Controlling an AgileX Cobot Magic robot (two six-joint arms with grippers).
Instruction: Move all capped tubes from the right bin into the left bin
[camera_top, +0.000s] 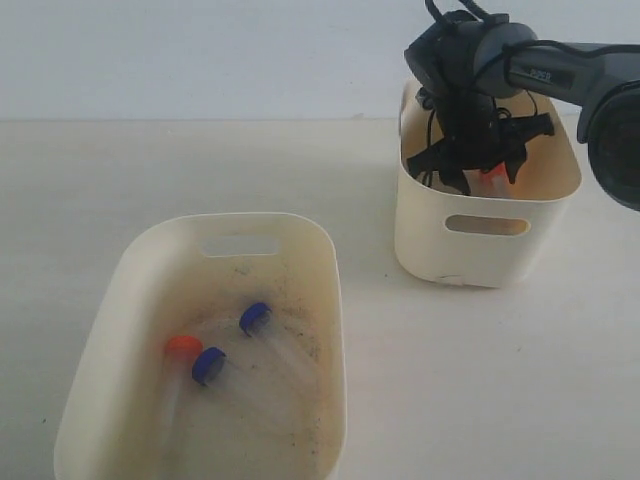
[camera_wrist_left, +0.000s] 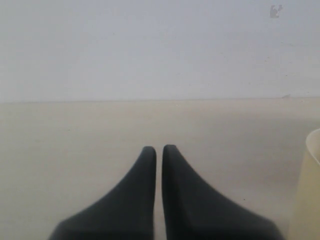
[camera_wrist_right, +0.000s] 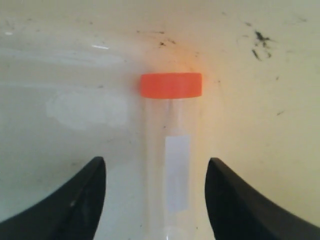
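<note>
Orange-capped and lying inside the right bin (camera_top: 420, 230), the last tube (camera_wrist_right: 172, 115) is sitting between the spread, not-yet-gripping jaws of the right gripper (camera_wrist_right: 156, 162). Three capped tubes (camera_top: 208, 365) are already resting in the left bin (camera_top: 295, 250). With the left gripper (camera_wrist_left: 158, 150) idling closed and empty, one transfer is remaining.
</note>
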